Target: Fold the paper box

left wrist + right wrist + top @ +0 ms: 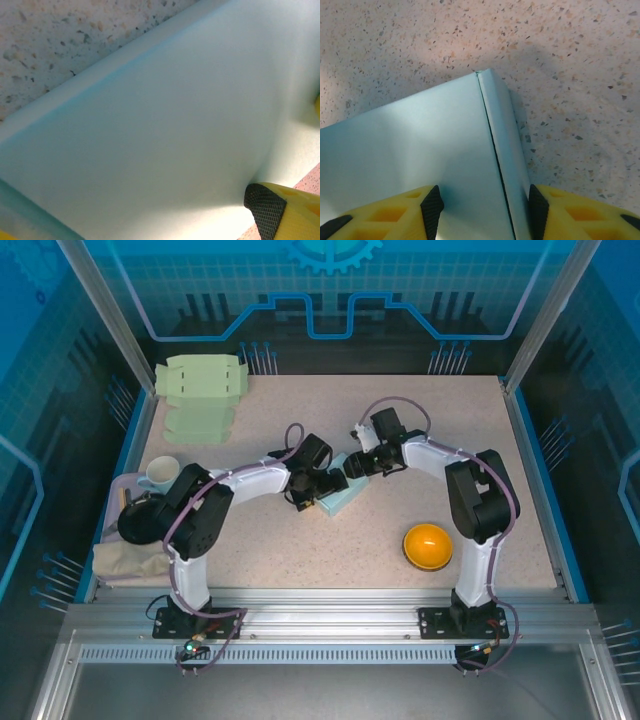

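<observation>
Centrally, one left gripper (320, 498) and one right gripper (352, 468) flank one paper box (345, 499).

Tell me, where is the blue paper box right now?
In the top view, the blue paper box lies mid-table between the left fingers and the right fingers, up and left of the yellow bowl.

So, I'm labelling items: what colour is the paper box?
The paper box is pale teal, best seen in the right wrist view.
</observation>
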Motion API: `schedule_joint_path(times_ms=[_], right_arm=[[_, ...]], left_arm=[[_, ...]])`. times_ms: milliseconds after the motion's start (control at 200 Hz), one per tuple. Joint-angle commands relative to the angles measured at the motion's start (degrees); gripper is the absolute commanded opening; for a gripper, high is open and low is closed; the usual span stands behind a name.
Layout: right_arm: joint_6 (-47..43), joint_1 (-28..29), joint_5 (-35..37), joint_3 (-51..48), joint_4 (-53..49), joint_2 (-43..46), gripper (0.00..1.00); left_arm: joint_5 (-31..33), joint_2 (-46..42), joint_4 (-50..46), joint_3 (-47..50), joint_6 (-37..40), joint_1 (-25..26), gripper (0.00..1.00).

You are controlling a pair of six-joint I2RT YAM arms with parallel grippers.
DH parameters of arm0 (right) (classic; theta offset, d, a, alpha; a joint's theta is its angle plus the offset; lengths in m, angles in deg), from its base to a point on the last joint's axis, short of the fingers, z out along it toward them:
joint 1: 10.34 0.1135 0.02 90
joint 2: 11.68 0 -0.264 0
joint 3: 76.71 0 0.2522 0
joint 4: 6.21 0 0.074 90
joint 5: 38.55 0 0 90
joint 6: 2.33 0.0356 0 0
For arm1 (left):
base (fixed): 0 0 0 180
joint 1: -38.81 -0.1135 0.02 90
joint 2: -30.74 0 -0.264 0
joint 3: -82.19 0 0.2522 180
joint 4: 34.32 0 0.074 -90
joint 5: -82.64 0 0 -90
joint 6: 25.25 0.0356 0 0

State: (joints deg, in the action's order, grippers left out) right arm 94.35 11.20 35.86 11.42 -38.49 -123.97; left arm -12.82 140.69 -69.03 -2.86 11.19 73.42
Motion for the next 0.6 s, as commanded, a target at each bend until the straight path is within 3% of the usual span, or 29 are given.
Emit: schedule_joint_path(times_ms=[0, 335, 470, 595], right_arm=[[1.99, 1.35, -6.14, 0.2, 0.03, -1.5, 0.52], [3.31, -2.26, -5.66, -2.23, 1.08, 4.78, 0.47], [4.59, -6.45, -4.8, -1.66, 1.56, 6.69, 0.47], [6.06, -11.03, -3.79, 0.36, 1.86, 7.17, 0.47]], left_arm=[[-0.67, 3.97, 0.74, -3.42, 3.22, 0.38, 0.91], [-1.53, 11.73, -4.25, -20.85, 9.23, 0.43, 0.85], [-4.41, 18.73, -6.43, -33.42, 11.65, 0.37, 0.82], [-6.71, 29.28, -11.35, -53.06, 13.8, 0.42, 0.82]])
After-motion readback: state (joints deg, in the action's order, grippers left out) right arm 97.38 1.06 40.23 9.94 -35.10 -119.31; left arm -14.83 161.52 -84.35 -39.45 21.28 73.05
